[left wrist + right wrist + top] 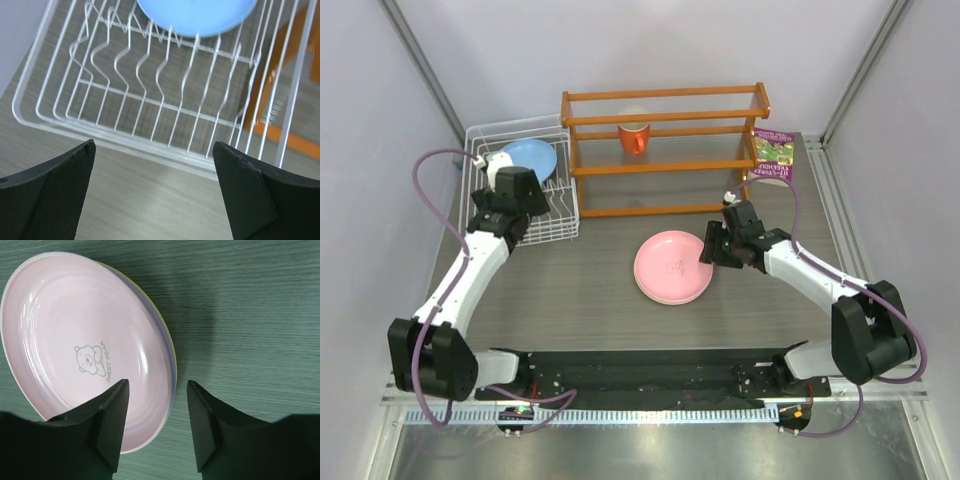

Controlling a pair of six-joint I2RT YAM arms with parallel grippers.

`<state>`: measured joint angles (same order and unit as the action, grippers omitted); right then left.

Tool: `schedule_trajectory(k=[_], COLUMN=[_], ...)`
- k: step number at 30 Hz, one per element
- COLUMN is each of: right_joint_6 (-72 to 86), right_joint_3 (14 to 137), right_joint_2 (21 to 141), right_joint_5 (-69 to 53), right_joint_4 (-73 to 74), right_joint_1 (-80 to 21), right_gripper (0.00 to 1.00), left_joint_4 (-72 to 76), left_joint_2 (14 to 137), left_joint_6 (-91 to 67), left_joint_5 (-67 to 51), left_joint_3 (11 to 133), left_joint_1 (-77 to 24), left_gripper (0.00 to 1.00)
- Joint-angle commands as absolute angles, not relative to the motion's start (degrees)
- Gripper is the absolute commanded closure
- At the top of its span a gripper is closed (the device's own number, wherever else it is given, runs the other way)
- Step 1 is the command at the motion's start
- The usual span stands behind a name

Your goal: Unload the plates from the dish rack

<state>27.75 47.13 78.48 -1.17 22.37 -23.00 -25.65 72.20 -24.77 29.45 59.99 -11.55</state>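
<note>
A light blue plate leans in the far part of the white wire dish rack; it also shows at the top of the left wrist view, above the rack's prongs. My left gripper is open and empty over the rack's near rim. A pink plate lies on top of a stack at mid-table, with lilac and yellow rims showing under it. My right gripper is open just above the stack's right edge and holds nothing.
An orange wooden shelf frame stands at the back with an orange mug in it. A small book lies at the back right. Grey walls close both sides.
</note>
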Motion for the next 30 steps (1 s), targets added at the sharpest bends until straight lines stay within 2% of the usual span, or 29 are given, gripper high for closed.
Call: schedule_trajectory(k=[1, 6, 12, 17, 24, 30], right_joint_6=[26.5, 24.4, 22.8, 22.2, 21.8, 21.4], right_joint_3=[50.2, 52.6, 54.9, 56.9, 60.5, 61.6], right_joint_2=[75.2, 72.2, 73.6, 77.6, 82.8, 85.7], right_joint_5=[-0.3, 5.2, 7.4, 6.4, 4.5, 3.2], right_joint_4=[23.2, 25.2, 25.9, 26.0, 25.8, 25.8], right_joint_1=[-22.7, -22.7, -21.8, -20.2, -17.9, -17.0], right_gripper=[0.42, 0.34, 0.32, 0.32, 0.32, 0.32], left_joint_4=[-20.5, -19.4, -22.8, -26.8, -25.1, -26.1], left_joint_2=[77.4, 89.3, 107.4, 119.6, 125.7, 129.1], left_joint_6=[-24.2, -25.0, -27.5, -27.5, -28.8, -30.6], left_joint_5=[22.9, 15.0, 0.5, -10.5, -17.2, -17.1], left_joint_3=[67.0, 78.4, 96.7, 111.1, 116.1, 119.0], left_joint_1=[-4.5, 4.7, 12.6, 15.0, 15.8, 17.0], left_gripper=[0.01, 0.00, 0.00, 0.08, 0.12, 0.17])
